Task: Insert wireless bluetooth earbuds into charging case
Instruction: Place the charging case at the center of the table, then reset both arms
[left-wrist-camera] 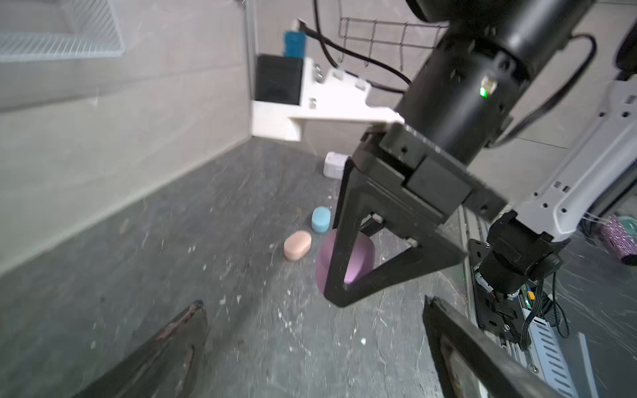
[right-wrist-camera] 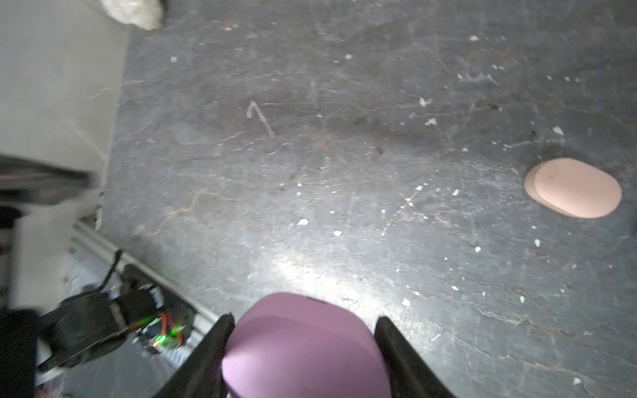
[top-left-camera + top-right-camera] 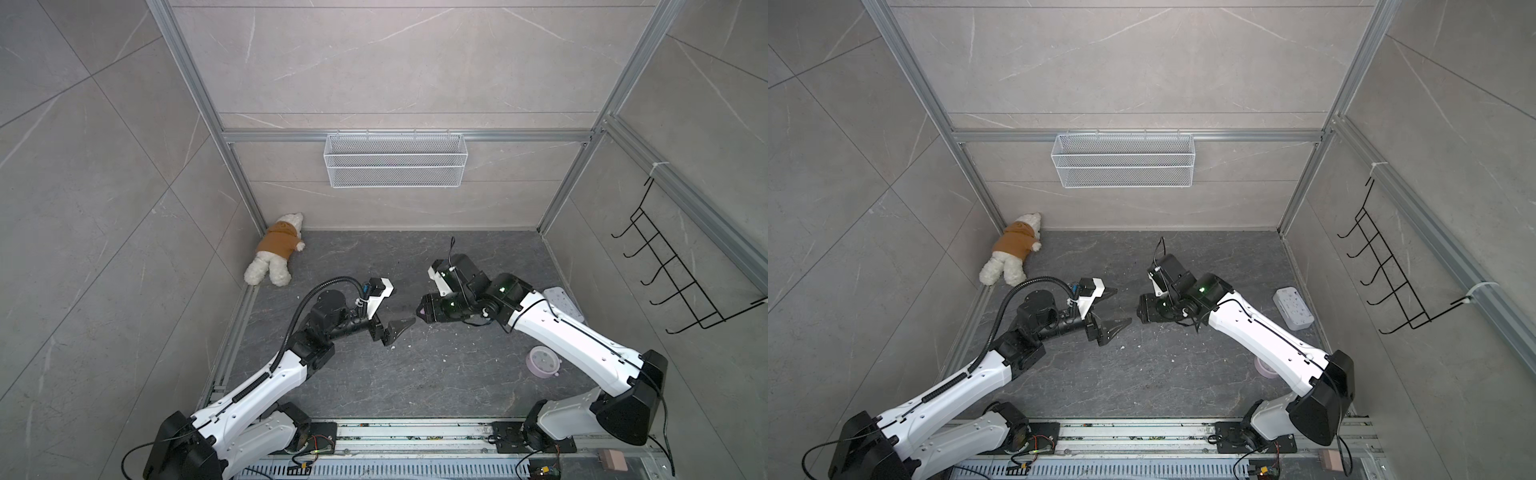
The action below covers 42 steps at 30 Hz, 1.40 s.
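My right gripper is shut on a closed lilac charging case, one finger on each side, held above the dark table. The left wrist view shows the same lilac case behind the right finger. My left gripper stands wide open and empty, facing the right gripper across a small gap in both top views. A closed peach case and a closed blue case lie on the table beyond. No earbuds can be made out in any view.
A teddy bear lies in the back left corner. A white box and a round lilac dish sit at the right by the right arm. A wire basket hangs on the back wall. White crumbs dot the table.
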{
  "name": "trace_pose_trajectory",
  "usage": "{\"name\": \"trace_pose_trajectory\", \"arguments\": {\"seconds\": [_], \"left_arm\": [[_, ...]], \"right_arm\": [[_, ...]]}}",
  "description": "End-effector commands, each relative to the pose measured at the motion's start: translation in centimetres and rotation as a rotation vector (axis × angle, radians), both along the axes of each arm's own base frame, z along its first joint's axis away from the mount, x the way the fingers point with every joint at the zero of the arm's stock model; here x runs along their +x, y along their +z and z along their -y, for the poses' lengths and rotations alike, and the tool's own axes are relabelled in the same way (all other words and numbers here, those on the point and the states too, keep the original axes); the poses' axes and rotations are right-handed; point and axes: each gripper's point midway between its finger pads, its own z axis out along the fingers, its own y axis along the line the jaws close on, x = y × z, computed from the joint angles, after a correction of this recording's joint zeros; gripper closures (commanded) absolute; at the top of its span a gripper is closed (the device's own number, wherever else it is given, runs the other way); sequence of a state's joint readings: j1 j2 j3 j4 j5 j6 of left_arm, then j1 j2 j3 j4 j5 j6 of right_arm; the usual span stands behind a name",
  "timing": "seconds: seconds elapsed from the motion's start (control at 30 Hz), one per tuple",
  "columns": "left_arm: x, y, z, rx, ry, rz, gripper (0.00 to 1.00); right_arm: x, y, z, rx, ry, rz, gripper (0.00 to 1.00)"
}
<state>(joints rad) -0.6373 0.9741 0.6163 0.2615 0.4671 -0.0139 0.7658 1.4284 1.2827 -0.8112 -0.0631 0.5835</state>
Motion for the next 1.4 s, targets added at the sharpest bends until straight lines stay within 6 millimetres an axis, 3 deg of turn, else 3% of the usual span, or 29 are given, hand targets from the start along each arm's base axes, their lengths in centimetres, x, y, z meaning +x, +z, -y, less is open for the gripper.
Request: {"name": "trace_pose_trajectory", "arguments": {"seconds": [0.0, 0.13, 0.23, 0.4, 0.57, 0.67, 0.77, 0.83, 0.97, 1.03, 1.17, 1.27, 1.37], "left_arm": [[1.6, -2.5, -3.2, 0.047, 0.239, -0.131, 0.00], [2.1, -5.1, -6.2, 0.112, 0.414, -0.218, 0.00], [2.3, -6.0, -7.8, 0.123, 0.507, -0.243, 0.00], [2.8, -7.2, -10.0, 0.174, 0.629, -0.267, 0.00], [3.4, -6.9, -11.5, 0.206, 0.709, -0.232, 0.00], [3.9, -6.6, -13.0, 0.223, 0.777, -0.199, 0.01], [4.5, -6.1, -14.6, 0.212, 0.820, -0.170, 0.01], [5.0, -5.7, -15.8, 0.214, 0.839, -0.147, 0.01], [6.6, -6.8, -18.7, 0.246, 0.884, -0.098, 0.01], [7.7, -6.6, -20.7, 0.210, 0.948, -0.090, 0.01], [9.6, -6.7, -23.1, 0.185, 0.996, -0.044, 0.01], [10.7, -8.4, -24.2, 0.201, 1.015, -0.035, 0.01], [11.5, -8.9, -25.0, 0.180, 1.028, 0.002, 0.01]], "right_arm": [[2.2, -2.7, 0.6, 0.002, -0.101, 0.090, 0.54], [2.1, -8.5, 2.0, -0.102, -0.136, 0.056, 0.54], [1.9, -11.3, 2.3, -0.117, -0.148, 0.036, 0.53], [1.6, -13.7, 3.0, -0.155, -0.157, 0.022, 0.52], [1.0, -15.9, 3.8, -0.182, -0.159, 0.004, 0.47], [0.8, -15.5, 4.0, -0.181, -0.152, 0.016, 0.25], [1.0, -13.6, 4.4, -0.187, -0.135, 0.060, 0.07], [1.2, -11.9, 4.7, -0.200, -0.113, 0.093, 0.01], [2.5, -7.2, 5.8, -0.200, -0.082, 0.222, 0.00], [3.8, -5.5, 7.9, -0.222, -0.099, 0.291, 0.00], [6.9, -3.8, 14.9, -0.326, -0.253, 0.439, 0.00], [8.7, -4.7, 19.0, -0.358, -0.360, 0.506, 0.00], [10.2, -6.4, 20.8, -0.402, -0.382, 0.570, 0.00]]}}
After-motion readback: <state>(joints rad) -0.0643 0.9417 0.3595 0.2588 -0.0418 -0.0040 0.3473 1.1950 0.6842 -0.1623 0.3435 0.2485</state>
